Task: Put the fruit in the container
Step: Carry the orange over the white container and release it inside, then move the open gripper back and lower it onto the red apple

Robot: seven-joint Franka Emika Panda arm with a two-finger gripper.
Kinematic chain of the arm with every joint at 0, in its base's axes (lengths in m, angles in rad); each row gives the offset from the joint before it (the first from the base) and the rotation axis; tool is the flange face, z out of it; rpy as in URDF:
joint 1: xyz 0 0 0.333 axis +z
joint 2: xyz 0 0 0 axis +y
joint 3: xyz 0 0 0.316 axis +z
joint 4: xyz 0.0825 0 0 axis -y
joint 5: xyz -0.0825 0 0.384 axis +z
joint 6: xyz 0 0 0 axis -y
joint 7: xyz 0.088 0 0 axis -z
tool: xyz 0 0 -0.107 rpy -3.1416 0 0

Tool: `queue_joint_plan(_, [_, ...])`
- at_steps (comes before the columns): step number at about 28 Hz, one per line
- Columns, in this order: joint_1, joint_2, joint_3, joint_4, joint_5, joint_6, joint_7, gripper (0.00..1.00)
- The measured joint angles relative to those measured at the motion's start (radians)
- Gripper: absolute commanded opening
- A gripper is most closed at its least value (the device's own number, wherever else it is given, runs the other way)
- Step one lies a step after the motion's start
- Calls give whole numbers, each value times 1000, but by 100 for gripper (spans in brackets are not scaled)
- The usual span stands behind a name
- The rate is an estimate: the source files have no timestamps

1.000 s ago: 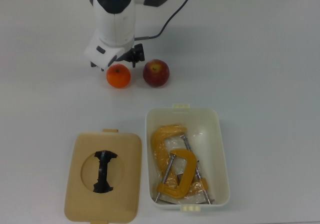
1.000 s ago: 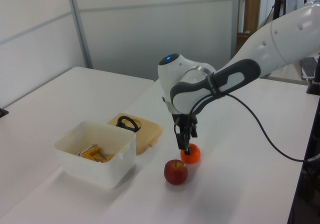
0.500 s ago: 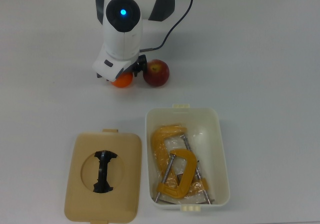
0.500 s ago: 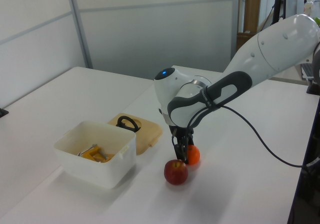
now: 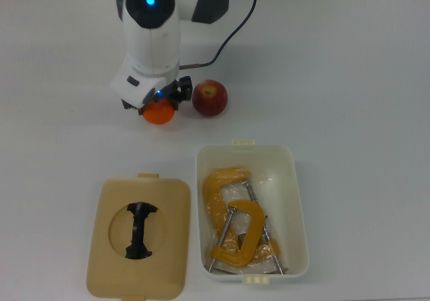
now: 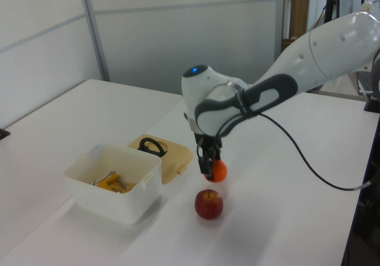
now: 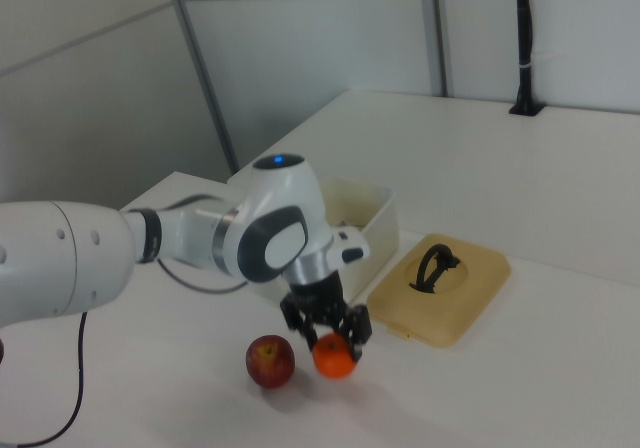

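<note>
My gripper is shut on the bright orange mandarin, which hangs a little above the table. A dark red apple rests on the table just beside it, on the top view's right. The white rectangular container stands open nearer the top view's bottom edge, apart from both fruits.
Two yellow-orange C-clamps lie inside the container. A flat tan lid with a black handle lies beside the container. The arm's black cable runs back across the table.
The gripper came down over the mandarin, closed on it and has lifted it off the table. The apple has stayed where it was.
</note>
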Motion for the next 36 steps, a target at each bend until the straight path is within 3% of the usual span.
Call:
queue_joint_plan(8, [-2,-10,0,180,148,3,6,0])
queue_joint_plan(12, [2,-12,4,228,192,63,27,1])
queue_joint_plan(14, [9,-11,14,235,199,123,58,6])
queue_joint_plan(16, [16,-7,29,235,199,175,90,14])
queue_joint_plan(17, [21,-2,36,235,199,199,104,23])
queue_joint_plan(21, [49,34,61,232,199,276,154,30])
queue_joint_plan(22, [56,45,63,232,199,291,165,40])
queue_joint_plan(23, [64,54,65,232,199,305,173,71])
queue_joint_plan(24, [72,68,65,232,199,326,183,90])
queue_joint_plan(25, [77,76,66,232,199,337,189,100])
queue_joint_plan(33, [82,83,65,242,186,358,221,100])
queue_joint_plan(36, [81,62,64,244,174,288,221,100])
